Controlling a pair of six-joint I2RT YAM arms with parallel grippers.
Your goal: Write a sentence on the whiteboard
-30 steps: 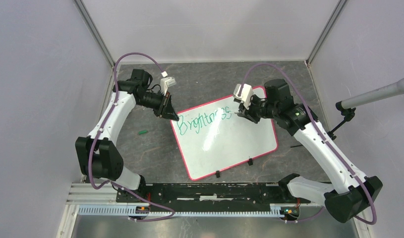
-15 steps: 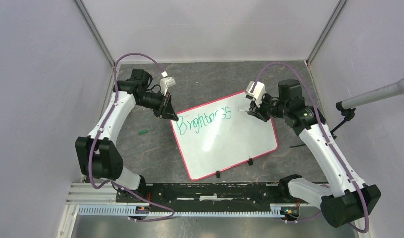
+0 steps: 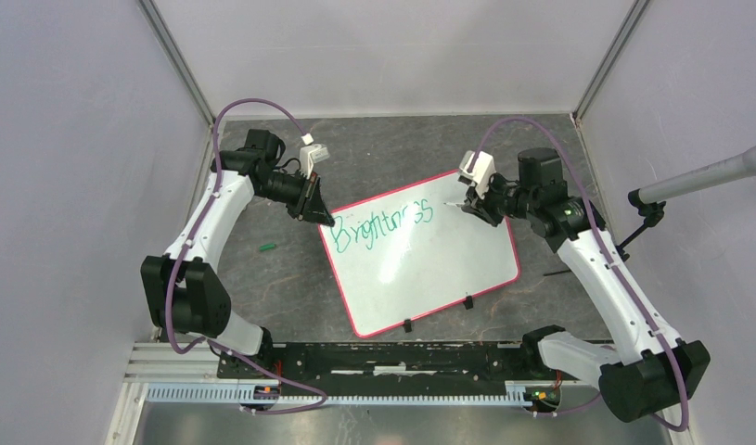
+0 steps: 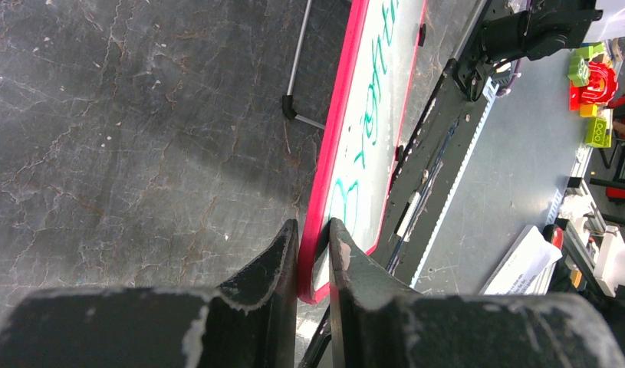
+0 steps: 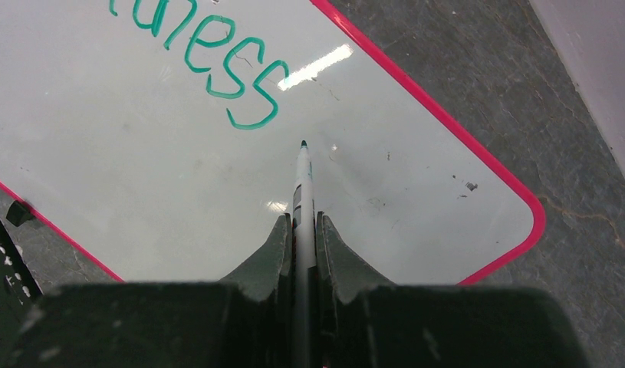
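Marker [image 5: 302,184] clamped in right gripper [image 5: 301,224] (tip near sentence [image 3: 378,225]) — left gripper [image 4: 313,228] pinches whiteboard [image 3: 439,264] rim.

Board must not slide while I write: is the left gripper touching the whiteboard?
Touching. The left wrist view shows the left gripper closed on the whiteboard, its red rim pinched between both fingers with no gap visible.

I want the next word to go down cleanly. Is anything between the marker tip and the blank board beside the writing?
Nothing visible. The right hand holds the marker with its tip over bare whiteboard, just past the last letter of the sentence. The left hand pinches the board's edge, well away from the tip.
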